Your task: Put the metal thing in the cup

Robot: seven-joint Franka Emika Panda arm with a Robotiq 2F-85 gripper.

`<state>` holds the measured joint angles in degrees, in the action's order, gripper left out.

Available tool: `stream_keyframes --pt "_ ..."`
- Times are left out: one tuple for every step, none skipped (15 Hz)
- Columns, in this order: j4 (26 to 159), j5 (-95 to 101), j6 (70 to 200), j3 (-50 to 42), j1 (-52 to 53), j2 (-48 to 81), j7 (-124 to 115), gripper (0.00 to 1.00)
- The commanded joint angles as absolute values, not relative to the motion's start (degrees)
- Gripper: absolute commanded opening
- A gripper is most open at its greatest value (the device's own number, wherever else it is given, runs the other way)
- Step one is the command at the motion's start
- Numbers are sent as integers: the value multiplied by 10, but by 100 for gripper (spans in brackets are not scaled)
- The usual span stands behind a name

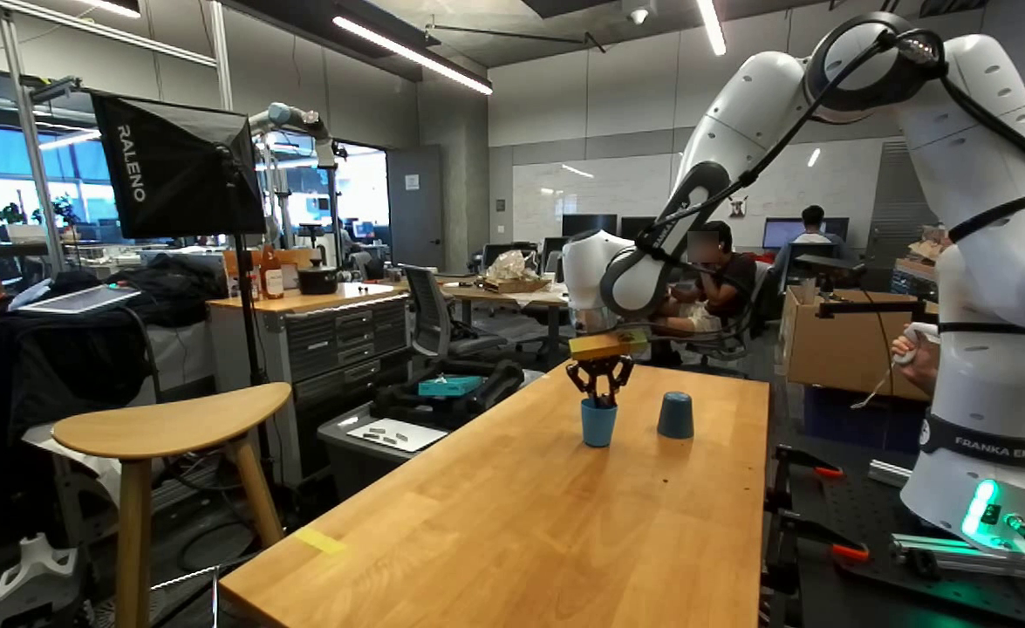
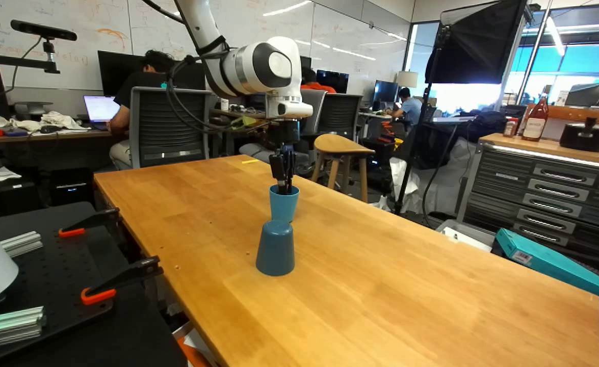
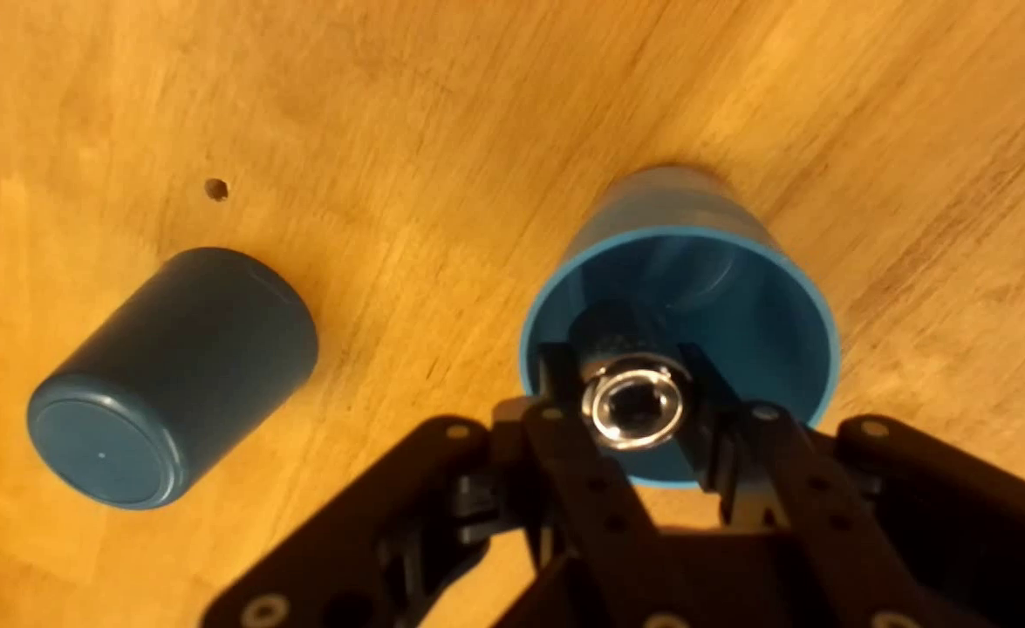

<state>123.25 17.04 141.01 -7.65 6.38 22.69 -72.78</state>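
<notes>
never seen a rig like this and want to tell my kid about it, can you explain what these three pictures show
The machine is a robot arm; its black end effector does the grasping. Two pictures come from cameras outside the robot, looking from different places. The close-up comes from a camera on the arm's wrist, looking down at the table.

On it stand two cups: a light blue cup, upright, and a darker blue cup, upside down. The end effector holds a metal piece with a shiny ringed end, right at the light blue cup's mouth. Its lower part seems to reach inside; whether it touches the bottom, I can't tell.
</notes>
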Motion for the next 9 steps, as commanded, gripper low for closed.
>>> stream_keyframes --pt "1229 176 1428 -88 75 237 -750 10" --pt "1230 175 1430 -88 76 239 -751 10" --pt "1230 175 1433 -88 77 242 -753 10" --pt "1230 175 1435 -89 78 245 -753 11" --pt "1229 174 1436 -89 79 248 -754 11" --pt "1227 172 1438 -88 80 251 -754 10" --pt "1225 170 1440 -88 81 254 -755 10" --pt "1224 169 1442 -87 82 257 -755 10" --pt "1222 167 1444 -87 83 260 -756 10"
